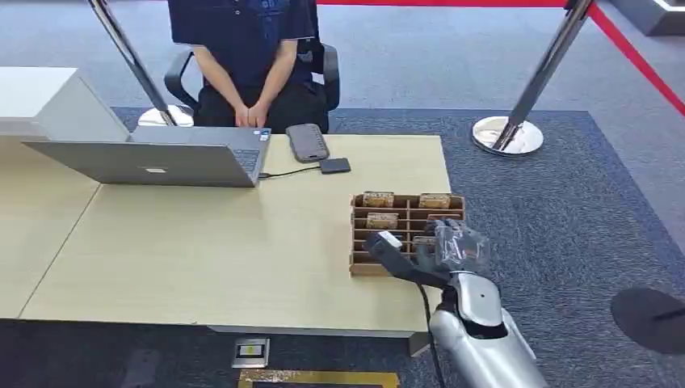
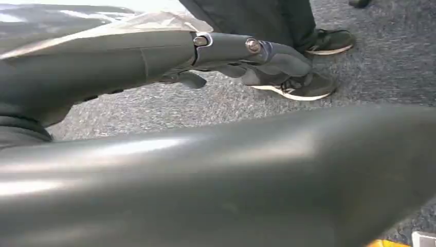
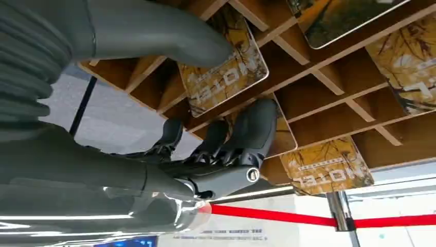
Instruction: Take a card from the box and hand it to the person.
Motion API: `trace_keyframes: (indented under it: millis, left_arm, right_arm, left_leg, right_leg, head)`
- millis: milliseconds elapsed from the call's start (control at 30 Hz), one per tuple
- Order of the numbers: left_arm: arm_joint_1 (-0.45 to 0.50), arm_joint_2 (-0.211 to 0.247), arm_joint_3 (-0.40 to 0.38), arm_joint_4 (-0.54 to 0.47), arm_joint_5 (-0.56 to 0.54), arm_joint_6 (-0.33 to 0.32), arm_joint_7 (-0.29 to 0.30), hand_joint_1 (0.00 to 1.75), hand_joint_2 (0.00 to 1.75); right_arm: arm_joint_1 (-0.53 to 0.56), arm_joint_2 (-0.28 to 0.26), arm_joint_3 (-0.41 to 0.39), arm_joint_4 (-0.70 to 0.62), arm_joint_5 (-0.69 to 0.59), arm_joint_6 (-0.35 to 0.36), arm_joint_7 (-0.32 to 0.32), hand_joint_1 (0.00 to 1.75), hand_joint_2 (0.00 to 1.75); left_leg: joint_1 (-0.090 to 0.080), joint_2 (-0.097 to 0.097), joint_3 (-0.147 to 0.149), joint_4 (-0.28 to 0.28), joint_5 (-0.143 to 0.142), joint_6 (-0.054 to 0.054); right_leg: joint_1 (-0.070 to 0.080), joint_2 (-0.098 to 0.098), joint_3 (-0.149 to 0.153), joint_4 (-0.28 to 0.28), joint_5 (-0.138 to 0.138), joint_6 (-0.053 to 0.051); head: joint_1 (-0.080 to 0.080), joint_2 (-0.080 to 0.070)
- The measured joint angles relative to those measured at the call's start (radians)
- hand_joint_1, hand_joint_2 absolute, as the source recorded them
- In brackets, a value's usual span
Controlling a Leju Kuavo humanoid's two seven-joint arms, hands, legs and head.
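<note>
Currently the right hand (image 1: 440, 246) hovers over the wooden card box (image 1: 408, 233), which sits on the counter (image 1: 242, 242) at about 4 o'clock from the counter's middle, near the right edge. In the right wrist view the fingers (image 3: 254, 128) are apart, moderately spread, tips down among the dividers, thumb (image 3: 169, 38) over a neighbouring compartment. Nothing is held yet; one fingertip looks to be touching or just above a card (image 3: 280, 139), contact can't be confirmed.

Left hand (image 2: 247, 51) hangs by the floor, fingers loosely extended and empty.

Risks, as judgement:
- Cards stand on edge, tilted, in narrow slots. Thick fingers may not get behind a card, so the pinch slips off the glossy face.
- Fingers straddle divider walls; closing could clamp wood instead of card, or drag the whole box, which looks light and unfixed near the counter edge.
- Thumb sits over a different compartment than the fingers, so opposition on one card is poor unless the hand re-aligns.
- Person (image 1: 250, 56) is seated at 12 o'clock behind the laptop (image 1: 153, 158), well apart from the box; a weak pinch could drop the card during the long reach.

Cards: thin, rigid-looking rectangles, rounded corners, yellow-brown leaf print with white lettering, pale rim. One such card (image 3: 223, 77) stands beside the thumb. Several compartments hold one, several are bare wood.
</note>
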Motion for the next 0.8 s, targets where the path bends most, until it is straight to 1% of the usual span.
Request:
trace_keyframes:
  millis: [67,133,200,233,267,333,367,400,433,800]
  left_arm:
    - [0.000,0.000,0.000,0.000,-0.002,0.000,0.000,0.00,0.00]
    - [0.000,0.000,0.000,0.000,-0.003,0.000,-0.001,0.00,0.00]
    - [0.000,0.000,0.000,0.000,-0.003,0.000,-0.001,0.00,0.00]
    - [0.000,0.000,0.000,0.000,-0.003,0.000,-0.001,0.00,0.00]
    - [0.000,0.000,0.000,0.000,-0.002,0.000,-0.001,0.00,0.00]
    - [0.000,0.000,0.000,0.000,-0.002,0.000,-0.001,0.00,0.00]
    - [0.000,0.000,0.000,0.000,-0.002,0.000,-0.001,0.00,0.00]
    - [0.000,0.000,0.000,0.000,-0.002,0.000,-0.001,0.00,0.00]
    - [0.000,0.000,0.000,0.000,-0.001,0.000,-0.001,0.00,0.00]
    - [0.000,0.000,0.000,0.000,-0.001,0.000,-0.005,0.00,0.00]
  right_arm:
    - [0.000,0.000,-0.001,0.004,0.001,0.000,0.000,0.80,1.75]
    - [-0.001,0.000,-0.003,0.008,0.002,0.000,0.000,0.87,1.75]
    - [-0.003,0.000,-0.004,0.010,0.003,0.000,0.000,0.89,1.75]
    - [-0.004,0.000,-0.004,0.012,0.005,0.000,0.000,0.94,1.75]
    - [-0.005,0.000,-0.004,0.013,0.007,0.000,0.000,0.94,1.75]
    - [-0.006,0.001,-0.004,0.013,0.009,0.000,0.000,1.06,1.75]
    - [-0.007,0.001,-0.004,0.014,0.010,0.000,0.000,1.22,1.75]
    - [-0.007,0.001,-0.004,0.014,0.010,0.000,0.000,1.33,1.75]
    - [-0.008,0.002,-0.004,0.014,0.011,0.000,0.000,1.36,1.75]
    - [-0.017,0.009,-0.004,0.016,0.016,0.000,-0.001,1.36,1.75]
  left_leg:
    - [0.000,0.000,0.000,0.000,0.000,0.000]
    - [0.000,0.000,0.000,0.000,0.000,0.000]
    - [0.000,0.000,0.000,0.000,0.000,0.000]
    - [0.000,0.000,0.000,0.000,0.000,0.000]
    - [0.000,0.000,0.000,0.000,0.000,0.000]
    - [0.000,0.000,0.000,0.000,0.000,0.000]
    - [0.000,0.000,0.000,0.000,0.000,0.000]
    - [0.000,0.000,0.000,0.000,0.000,0.000]
    - [0.000,0.000,0.000,0.000,0.000,0.000]
    - [0.000,0.000,0.000,0.000,0.000,0.000]
  right_leg:
    - [0.000,0.000,0.000,0.000,0.000,0.000]
    - [0.000,0.000,0.000,0.000,0.000,0.000]
    - [0.000,0.000,0.000,0.000,0.000,0.000]
    - [0.000,0.000,0.000,0.000,0.000,0.000]
    - [0.000,0.000,0.000,0.000,0.000,0.000]
    - [0.000,0.000,0.000,0.000,0.000,0.000]
    - [0.000,0.000,0.000,0.000,0.000,0.000]
    - [0.000,0.000,0.000,0.000,0.000,0.000]
    - [0.000,0.000,0.000,0.000,0.000,0.000]
    - [0.000,0.000,0.000,0.000,0.000,0.000]
  head:
    - [0.000,0.000]
    - [0.000,0.000]
    - [0.000,0.000]
    - [0.000,0.000]
    - [0.000,0.000]
    - [0.000,0.000]
    - [0.000,0.000]
    - [0.000,0.000]
    - [0.000,0.000]
    - [0.000,0.000]
